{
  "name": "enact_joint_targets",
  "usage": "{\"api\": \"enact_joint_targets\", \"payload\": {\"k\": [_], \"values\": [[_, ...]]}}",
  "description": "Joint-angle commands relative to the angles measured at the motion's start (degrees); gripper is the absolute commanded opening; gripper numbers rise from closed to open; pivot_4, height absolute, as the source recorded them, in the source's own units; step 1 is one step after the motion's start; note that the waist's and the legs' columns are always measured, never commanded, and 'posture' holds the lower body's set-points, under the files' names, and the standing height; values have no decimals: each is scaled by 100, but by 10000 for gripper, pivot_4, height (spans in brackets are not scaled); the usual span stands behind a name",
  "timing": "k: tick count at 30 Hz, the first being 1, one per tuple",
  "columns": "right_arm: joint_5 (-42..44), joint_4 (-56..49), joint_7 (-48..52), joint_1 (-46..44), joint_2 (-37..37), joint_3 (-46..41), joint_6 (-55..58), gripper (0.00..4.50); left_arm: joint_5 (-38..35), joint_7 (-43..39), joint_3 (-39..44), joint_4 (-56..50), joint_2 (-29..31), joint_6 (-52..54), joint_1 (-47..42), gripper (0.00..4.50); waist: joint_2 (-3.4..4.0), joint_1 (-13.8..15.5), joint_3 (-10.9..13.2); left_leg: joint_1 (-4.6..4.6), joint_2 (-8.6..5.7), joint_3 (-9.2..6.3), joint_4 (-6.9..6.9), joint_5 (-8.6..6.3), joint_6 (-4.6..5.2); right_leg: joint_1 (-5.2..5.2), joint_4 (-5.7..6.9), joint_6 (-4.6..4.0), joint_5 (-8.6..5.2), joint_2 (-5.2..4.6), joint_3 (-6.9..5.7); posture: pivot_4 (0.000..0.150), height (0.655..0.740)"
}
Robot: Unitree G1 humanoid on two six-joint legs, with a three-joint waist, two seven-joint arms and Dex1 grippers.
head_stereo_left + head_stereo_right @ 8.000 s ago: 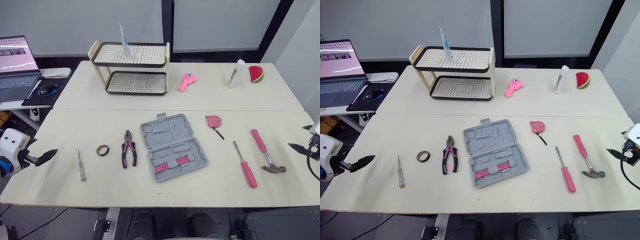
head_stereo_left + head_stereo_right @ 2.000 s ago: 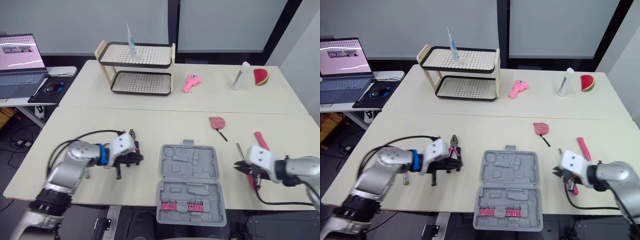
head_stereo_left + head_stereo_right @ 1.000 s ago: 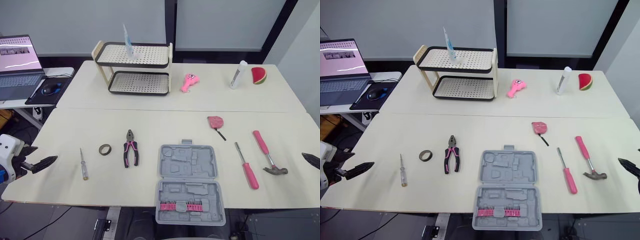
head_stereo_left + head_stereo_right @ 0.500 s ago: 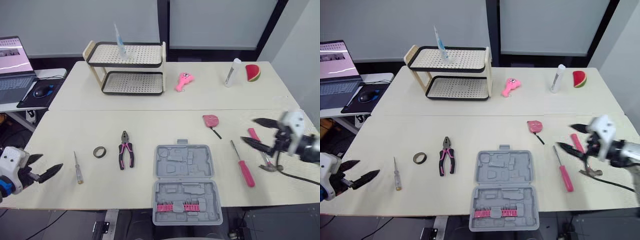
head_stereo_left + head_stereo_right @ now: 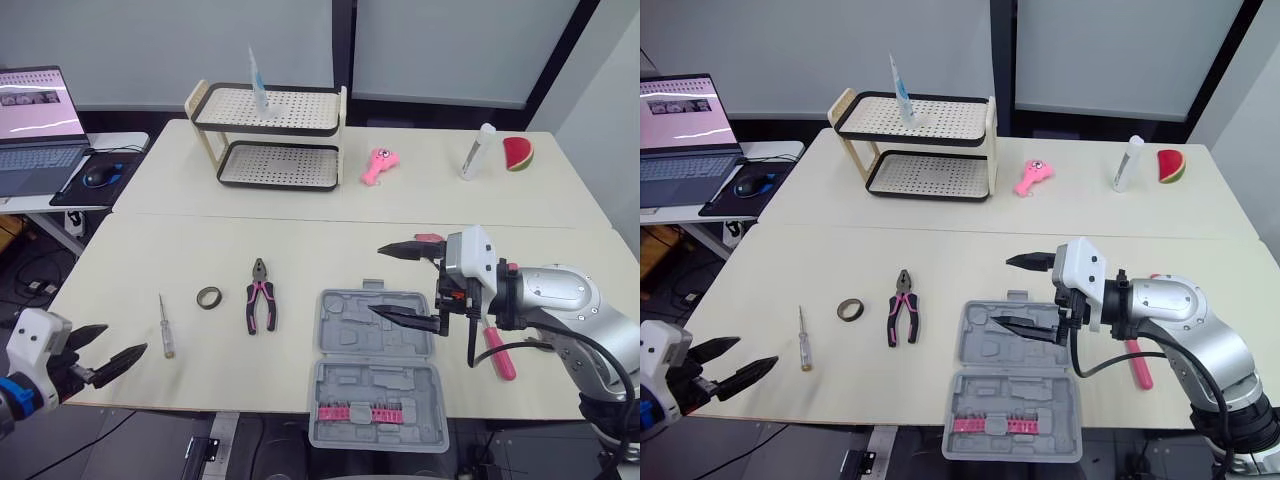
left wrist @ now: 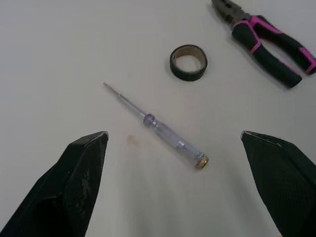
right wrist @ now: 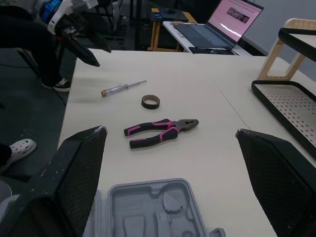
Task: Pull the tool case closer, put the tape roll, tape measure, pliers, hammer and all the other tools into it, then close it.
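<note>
Left eye view — right hand (image 5: 400,282), fingers wide apart and empty, above the open grey plastic tool case (image 5: 378,395) at the worktop's (image 5: 300,250) near edge.
Case seems close enough — packing is next: pink-handled pliers (image 5: 259,305) and black tape roll (image 5: 208,297) lie to its left, needing a low pinch.

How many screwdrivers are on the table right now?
2. A clear-handled screwdriver lies left of the tape roll; a pink-handled screwdriver lies right of the tool case, partly hidden behind the right arm.
</note>
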Motion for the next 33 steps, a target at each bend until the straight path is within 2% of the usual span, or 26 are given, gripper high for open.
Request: {"api": "enact_joint_targets", "payload": {"k": [1,5,10,14,29,33], "values": [[-90,-56,-63,2,75,53,-191,45000,91,-157,-341,-328,222,3,-297,39150,2,-2,2,0,0,0,0,0,0,0,0,0,0,0,0,1500,7400],[-173,-46,-192,-35,189,168,-116,45000,671,-222,-1296,292,343,-300,-1262,27678,4,8,2,0,-4,-2,0,1,-1,1,2,0,0,7,-2,1500,7400],[-309,-64,-287,-18,220,268,-123,45000,1166,-284,-2127,1214,189,-690,-2361,27678,4,-44,4,-3,-9,13,0,1,-1,-11,10,0,0,25,-8,1500,7400],[-325,-211,-404,86,181,222,-32,45000,1533,-292,-2595,1895,89,-1007,-2922,19652,4,-58,4,-1,-4,10,-1,1,-1,-14,14,0,0,23,-9,1500,7400],[-480,-710,-613,608,-118,198,67,45000,2098,-325,-2936,3231,69,-2094,-3486,19652,3,-51,4,-2,-7,6,4,1,-1,-12,14,0,0,18,-11,1500,7400],[-466,-746,-686,632,-92,227,100,45000,2202,-281,-3037,3711,-145,-2288,-3868,19652,3,-47,4,-4,-7,6,8,1,-1,-11,15,0,0,19,-13,1500,7400]]}}
